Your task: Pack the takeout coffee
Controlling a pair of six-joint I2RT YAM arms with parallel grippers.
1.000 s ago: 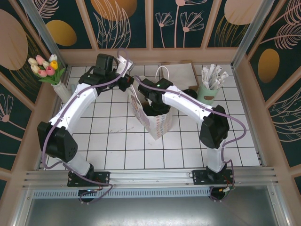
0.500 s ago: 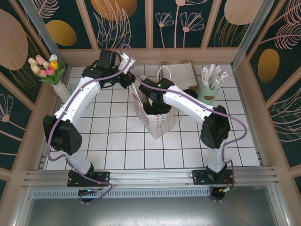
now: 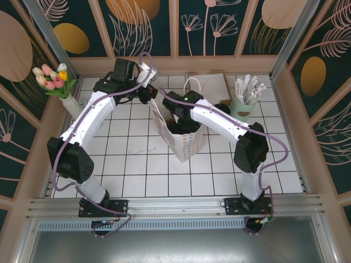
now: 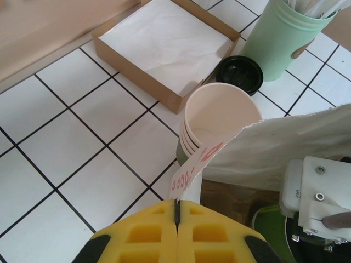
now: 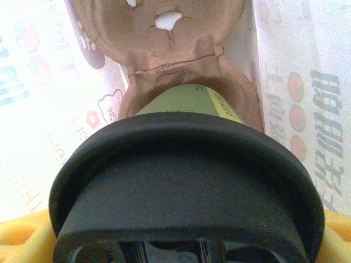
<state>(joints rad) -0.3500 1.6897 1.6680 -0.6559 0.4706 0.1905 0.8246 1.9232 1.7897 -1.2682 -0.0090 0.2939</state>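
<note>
1. The takeout coffee, a small dark green paper cup under a round black plastic lid [image 5: 184, 181], hangs deep inside the white printed paper bag [image 3: 187, 143]. Its base is over a well of the brown moulded pulp carrier [image 5: 164, 38] on the bag's floor. We cannot tell whether it is seated yet.
2. Little has just changed: in the top view both grippers and the bag's rim have barely moved. We judge that the mouth is being held wide so the cup can settle. Packing looks nearly done, with the release still to come.
3. The right gripper [image 3: 180, 118] is clamped on the cup. In its wrist view the yellow foam pads [image 5: 19, 241] flank the lid at 7 and 5 o'clock, and the cup runs away from them toward 12 o'clock.
4. The left gripper [image 4: 176, 211] has its yellow fingers pressed together on a strip of the bag's rim, at 11 o'clock of the bag mouth.
5. Farther out, at 2 o'clock on the white tiled table [image 3: 137, 181], stands the pale mint cup of white sticks [image 3: 242, 107].
</note>
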